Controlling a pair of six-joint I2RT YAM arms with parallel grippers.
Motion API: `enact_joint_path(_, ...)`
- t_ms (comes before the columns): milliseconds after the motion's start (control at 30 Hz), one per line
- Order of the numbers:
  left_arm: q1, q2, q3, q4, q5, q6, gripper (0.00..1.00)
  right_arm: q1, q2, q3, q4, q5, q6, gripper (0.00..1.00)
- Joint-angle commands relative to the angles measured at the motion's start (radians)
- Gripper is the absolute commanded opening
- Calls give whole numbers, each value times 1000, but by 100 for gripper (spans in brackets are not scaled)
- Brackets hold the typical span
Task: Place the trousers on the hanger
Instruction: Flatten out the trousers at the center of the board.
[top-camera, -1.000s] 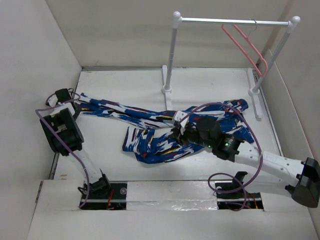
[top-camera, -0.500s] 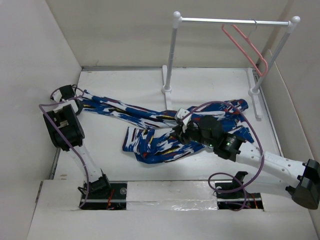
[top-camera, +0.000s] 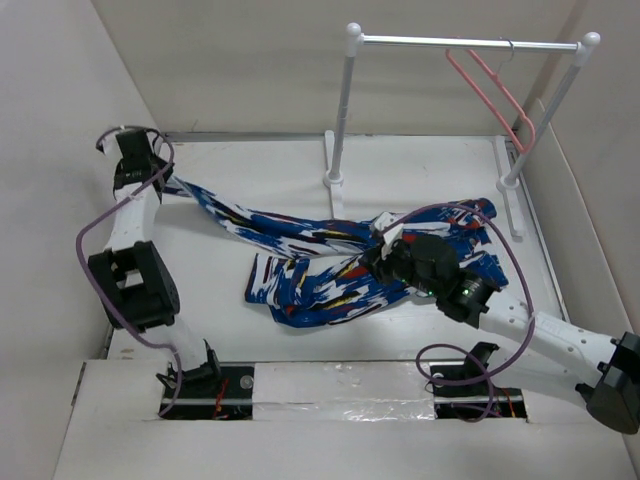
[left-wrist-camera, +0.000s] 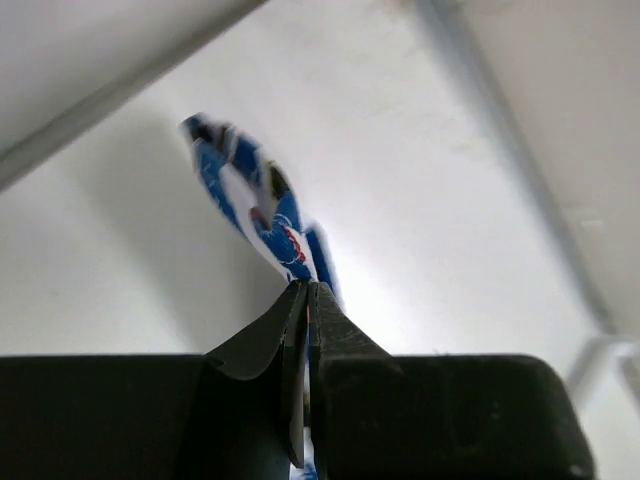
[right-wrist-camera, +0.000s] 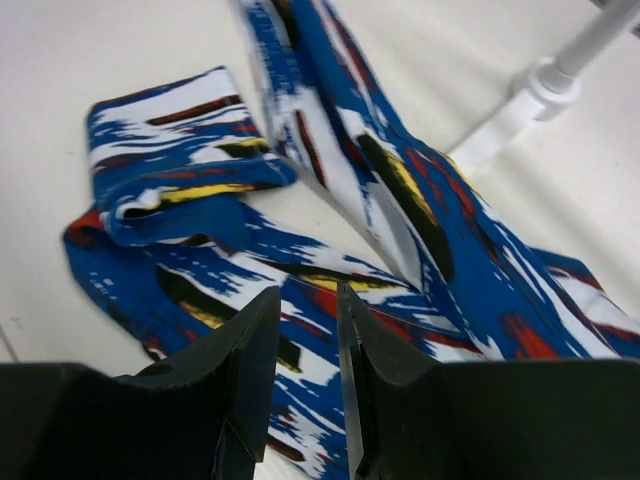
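The trousers (top-camera: 300, 285), blue with white, red, black and yellow splashes, lie across the middle of the table. One leg stretches to the far left corner. My left gripper (top-camera: 158, 180) is shut on the end of that leg, and in the left wrist view fabric (left-wrist-camera: 270, 215) sticks out past the closed gripper (left-wrist-camera: 306, 287). My right gripper (top-camera: 372, 256) hovers over the bunched middle of the trousers (right-wrist-camera: 330, 120). It (right-wrist-camera: 308, 292) stands open, with the cloth showing below the gap. The pink hanger (top-camera: 495, 95) hangs by its hook on the rail at the back right.
A white-posted rack with a silver rail (top-camera: 470, 43) stands at the back right, one foot (top-camera: 335, 180) just behind the trousers. White walls close in the table on the left, back and right. Purple cables loop from both arms.
The left gripper shut on the leg end and carried it toward the far left corner, raising it so that the leg now curves. The right gripper shifted slightly right over the trousers.
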Motion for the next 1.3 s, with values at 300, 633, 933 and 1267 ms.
enact_joint_path(300,63,-184,-56,-25,-53,49,0,-162,-176,-88,33,-119,10,36)
enact_joint_path(633,-22,-112,192,-80,0,31,0,-245,-176,-89,16,-162,9,45)
enact_joint_path(933,45,-167,2,-17,-92,59,0,-329,-212,-109,1,-133,66,4)
enact_joint_path(1267,50,-162,-78,-25,-181,82,55,-496,-285,-125,-91,-114,102,38)
